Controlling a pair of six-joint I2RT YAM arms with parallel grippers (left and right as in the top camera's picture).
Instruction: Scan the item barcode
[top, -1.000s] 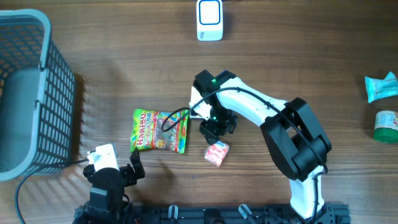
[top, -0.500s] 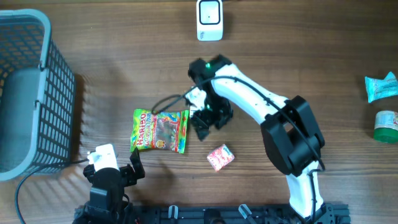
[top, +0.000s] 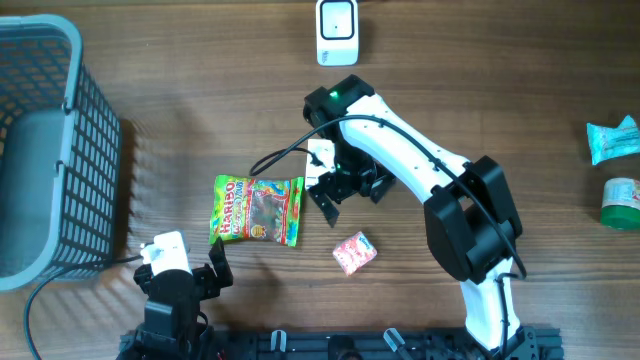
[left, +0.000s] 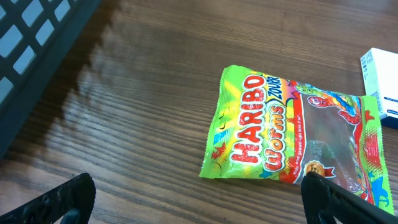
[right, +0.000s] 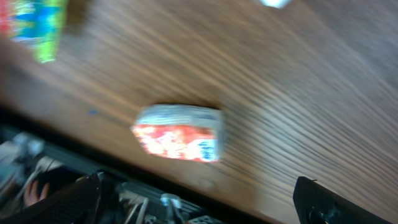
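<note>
Small packet (top: 354, 251): flat on the bench (top: 480, 90) near its front edge, touching nothing; long axis slanted, near-left to far-right (blurred in the right wrist view).
Haribo bag (top: 257, 210): flat, long axis left to right, "HARIBO" print at its left end.
Right gripper (top: 349, 192): spread wide, holding nothing; behind the packet, just beside the bag's right edge.
Left gripper (left: 198, 200): spread wide, empty, near the bag.
Scanner (top: 337, 32): far edge, well apart.

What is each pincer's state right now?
Left pincer: open, empty.
Right pincer: open, empty; the small red packet lies apart from it.
</note>
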